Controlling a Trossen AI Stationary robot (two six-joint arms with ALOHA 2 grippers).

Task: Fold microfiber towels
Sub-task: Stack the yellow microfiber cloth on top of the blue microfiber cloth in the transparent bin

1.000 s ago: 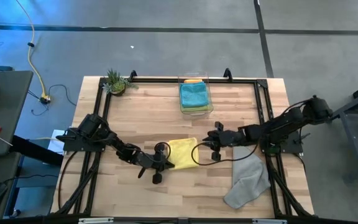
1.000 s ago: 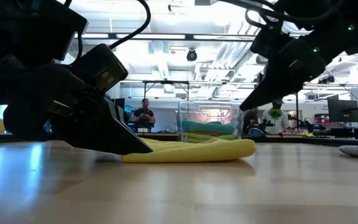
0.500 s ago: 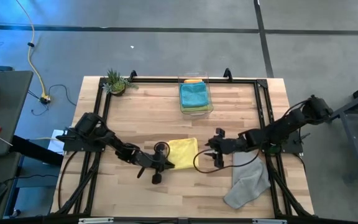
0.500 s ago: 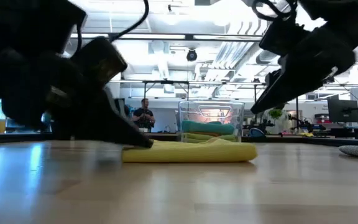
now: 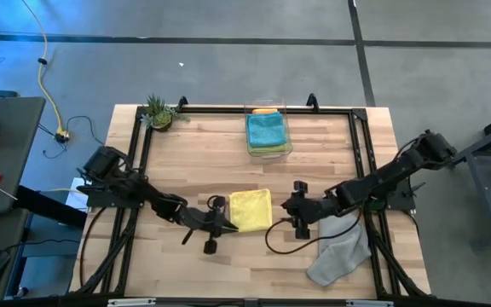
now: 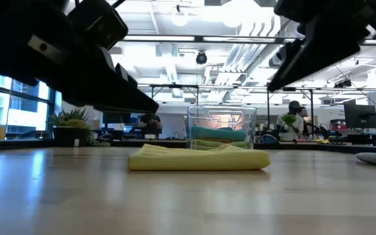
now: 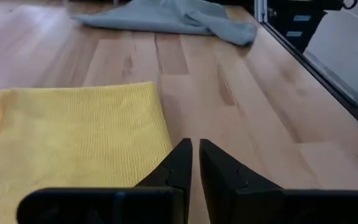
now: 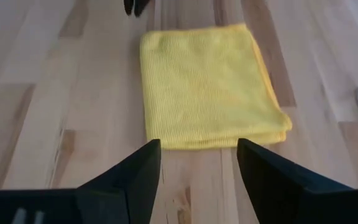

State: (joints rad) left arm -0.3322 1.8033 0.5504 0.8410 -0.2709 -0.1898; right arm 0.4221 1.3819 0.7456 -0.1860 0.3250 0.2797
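**Folded yellow towel between two end effectors**

The yellow towel, folded, lies flat mid-worktop. The left end effector, fingers together, sits just beside its left edge; the right end effector, fingers spread and empty, stands slightly farther off its right edge.

You're looking at two dark, near-black arms built of jointed segments, each with a black cable looping loose beside its wrist. The left gripper ends in slim, matte black wedge fingers tapering to points — smooth, unmarked. The right gripper has broader black fingers, flat-faced and angular, with faint light sheen along the edges.
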